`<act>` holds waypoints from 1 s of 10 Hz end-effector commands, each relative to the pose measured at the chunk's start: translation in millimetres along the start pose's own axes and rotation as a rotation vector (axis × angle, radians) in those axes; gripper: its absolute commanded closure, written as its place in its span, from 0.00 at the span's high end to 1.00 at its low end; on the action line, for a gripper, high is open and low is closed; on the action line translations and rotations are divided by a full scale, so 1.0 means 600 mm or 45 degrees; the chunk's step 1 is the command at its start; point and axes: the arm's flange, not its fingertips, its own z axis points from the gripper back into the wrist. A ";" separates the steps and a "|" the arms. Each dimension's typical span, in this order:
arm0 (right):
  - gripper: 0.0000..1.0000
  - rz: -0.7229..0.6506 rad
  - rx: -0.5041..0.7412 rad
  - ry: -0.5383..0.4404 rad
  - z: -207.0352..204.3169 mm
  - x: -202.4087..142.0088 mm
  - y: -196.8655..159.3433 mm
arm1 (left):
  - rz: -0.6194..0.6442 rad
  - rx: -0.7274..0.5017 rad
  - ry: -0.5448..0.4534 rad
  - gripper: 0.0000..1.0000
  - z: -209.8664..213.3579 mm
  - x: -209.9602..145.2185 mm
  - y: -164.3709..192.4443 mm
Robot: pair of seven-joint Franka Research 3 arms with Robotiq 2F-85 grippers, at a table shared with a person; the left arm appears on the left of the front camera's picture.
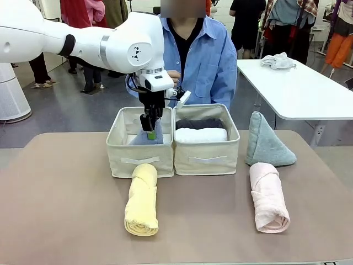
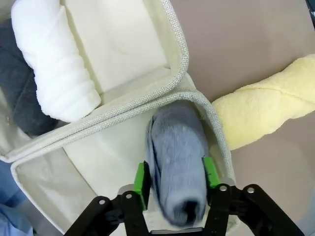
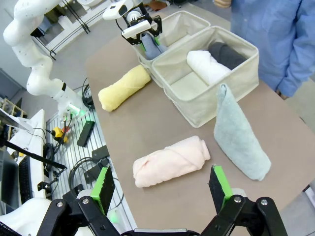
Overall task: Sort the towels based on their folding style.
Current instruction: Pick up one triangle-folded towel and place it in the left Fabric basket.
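Left wrist view: my left gripper [image 2: 174,179] is down inside the left beige fabric box [image 2: 113,162]. The lavender-blue terry towel cone [image 2: 177,162] sits between its 2 green pads, tucked into the corner of the box by the wall. The pads are right beside the towel on both sides. I cannot tell if they are squeezing it or have let go, because the towel looks blurry there.

In the front view, the right beige fabric box [image 1: 207,157] holds 2 rolls: the white rolled terry towel [image 1: 201,135] in front and the dark grey rolled terry towel [image 1: 199,123] behind it. On the brown bench [image 1: 66,210], the pale yellow rolled terry towel [image 1: 142,201] lies just in front of the left box. The pink rolled terry towel [image 1: 268,199] lies on the right, near the grey-green terry towel cone [image 1: 266,144], which stands up beside the right box. A person in a blue shirt [image 1: 198,61] waits behind the boxes.

My right gripper [image 3: 161,182] hangs high over the bench with its jaws wide apart and nothing in them.

I think 3 things could go wrong here. The fuzzy cloth could catch on a pad, so lifting would pull the cone back out. The cone could tip over once nothing holds it. The gripper is very close to the soft box wall, so moving sideways could push the box into the yellow roll.
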 end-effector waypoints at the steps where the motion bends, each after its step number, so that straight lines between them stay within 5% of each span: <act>1: 1.00 0.020 0.011 -0.005 -0.002 -0.007 0.003 | -0.025 0.002 0.028 0.94 0.004 -0.013 -0.009; 2: 1.00 0.020 0.011 -0.005 -0.002 -0.007 0.003 | -0.026 0.004 0.030 1.00 0.007 -0.013 -0.010; 10: 1.00 0.020 0.011 -0.005 -0.002 -0.007 0.003 | -0.035 -0.034 0.039 1.00 0.009 -0.012 -0.011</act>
